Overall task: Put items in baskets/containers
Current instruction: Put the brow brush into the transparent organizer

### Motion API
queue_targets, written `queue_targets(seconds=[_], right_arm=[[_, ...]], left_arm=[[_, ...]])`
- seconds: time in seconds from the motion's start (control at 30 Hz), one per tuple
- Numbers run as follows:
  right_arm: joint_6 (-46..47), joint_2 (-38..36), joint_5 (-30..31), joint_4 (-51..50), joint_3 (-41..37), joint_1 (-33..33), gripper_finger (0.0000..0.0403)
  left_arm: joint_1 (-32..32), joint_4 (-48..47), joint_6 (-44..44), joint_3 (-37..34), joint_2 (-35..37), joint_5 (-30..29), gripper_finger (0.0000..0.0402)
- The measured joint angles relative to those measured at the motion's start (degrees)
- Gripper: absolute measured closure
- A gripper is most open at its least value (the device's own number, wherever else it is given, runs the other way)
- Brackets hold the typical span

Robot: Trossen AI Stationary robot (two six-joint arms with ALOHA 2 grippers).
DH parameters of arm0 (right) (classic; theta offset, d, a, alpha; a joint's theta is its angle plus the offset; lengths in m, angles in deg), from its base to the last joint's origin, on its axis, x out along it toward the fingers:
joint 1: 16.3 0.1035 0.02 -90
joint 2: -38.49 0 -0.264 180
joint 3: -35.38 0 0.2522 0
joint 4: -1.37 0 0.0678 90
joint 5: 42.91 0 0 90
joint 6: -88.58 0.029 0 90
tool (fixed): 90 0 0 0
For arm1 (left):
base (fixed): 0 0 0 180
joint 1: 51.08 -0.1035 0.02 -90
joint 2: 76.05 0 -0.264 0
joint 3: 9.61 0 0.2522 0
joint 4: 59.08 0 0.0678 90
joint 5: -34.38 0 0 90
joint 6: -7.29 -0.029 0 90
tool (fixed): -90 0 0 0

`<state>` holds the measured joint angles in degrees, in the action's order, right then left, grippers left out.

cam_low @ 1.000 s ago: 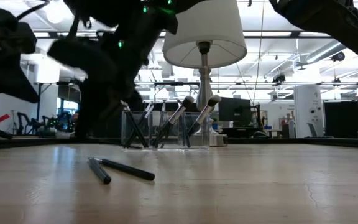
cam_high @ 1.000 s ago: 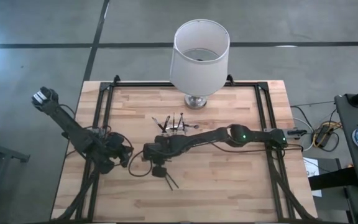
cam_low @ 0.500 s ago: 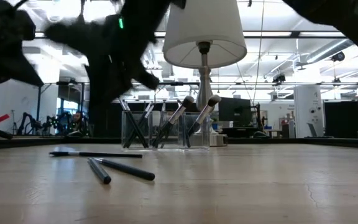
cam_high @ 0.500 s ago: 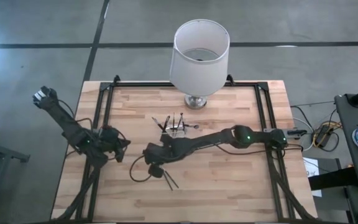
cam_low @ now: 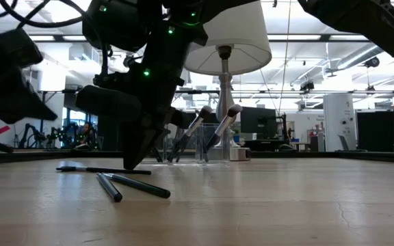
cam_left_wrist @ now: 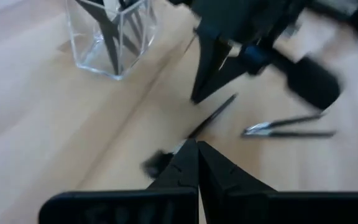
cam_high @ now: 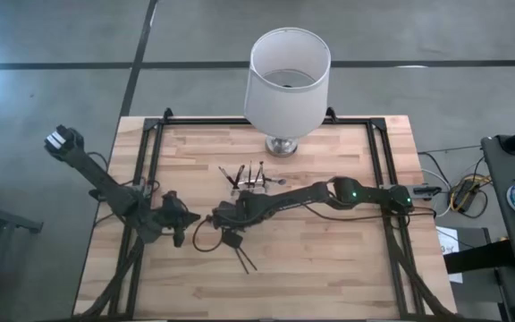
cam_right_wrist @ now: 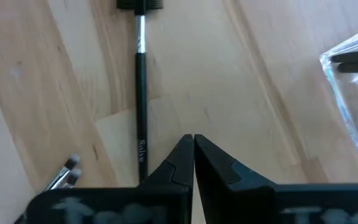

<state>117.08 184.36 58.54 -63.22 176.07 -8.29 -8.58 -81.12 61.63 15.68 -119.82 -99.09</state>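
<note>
Right wrist view: right end effector (cam_right_wrist: 192,144) closed, empty; brush (cam_right_wrist: 140,112) flat on table, just beside fingertips.

Grey concrete floor (cam_high: 52,54) around the wooden bench (cam_high: 329,259), crossed by dark lines near frame top. White lampshade (cam_high: 287,76) on a metal base at upper centre. Cart with cables (cam_high: 466,192) at right edge. Low view: ceiling strip lights (cam_low: 320,41), white walls, desks and monitors (cam_low: 255,119) behind.
</note>
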Motion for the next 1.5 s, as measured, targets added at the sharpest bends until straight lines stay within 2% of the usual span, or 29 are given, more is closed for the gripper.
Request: queue_targets(seconds=[0.13,0.33,0.5,0.57,0.63,0.77,0.93,1.1,1.2,1.37,1.5], right_arm=[[0.0,0.0,0.1,0.0,0.0,0.0,0.0394],[0.0,-0.1,0.1,0.0,0.0,0.0,0.0394],[0.0,-0.3,0.0,0.0,0.0,0.0,0.0394],[0.2,-0.3,0.0,0.0,0.0,0.0,0.0394],[0.8,-0.3,0.0,-0.2,0.0,0.0,0.0394],[1.4,-0.3,0.0,-0.2,0.1,0.0,0.0394],[1.6,-0.3,0.0,-0.2,0.1,0.0,0.0394],[1.6,-0.4,0.1,-0.2,0.1,0.0,0.0394],[1.6,-0.4,0.1,-0.2,0.1,0.0,0.0394],[1.6,-0.4,0.1,-0.2,0.1,0.2,0.0394],[1.6,-0.4,0.1,-0.2,0.1,0.4,0.0394]], left_arm=[[-2.4,1.3,-7.9,-1.9,-2.5,1.0,0.0401],[-12.8,4.8,-13.8,-1.3,-7.0,10.1,0.0392],[-18.3,4.8,-23.7,2.6,-11.2,16.2,0.0326],[-19.0,5.1,-24.2,3.4,-12.2,20.5,0.0296],[-19.7,5.0,-20.5,3.4,-13.2,24.1,0.0274],[-21.0,5.4,-8.6,1.8,-14.7,24.4,0.0267],[-23.3,12.3,5.4,-0.6,-14.9,28.2,0.0301],[-23.3,13.5,10.2,-0.4,-12.8,28.4,0.036],[-23.4,13.6,16.3,-0.9,-12.6,29.2,0.0393],[-25.6,17.0,24.7,-3.8,-12.8,30.9,0.0401],[-28.4,22.7,25.6,-5.5,-12.8,33.5,0.0401]])
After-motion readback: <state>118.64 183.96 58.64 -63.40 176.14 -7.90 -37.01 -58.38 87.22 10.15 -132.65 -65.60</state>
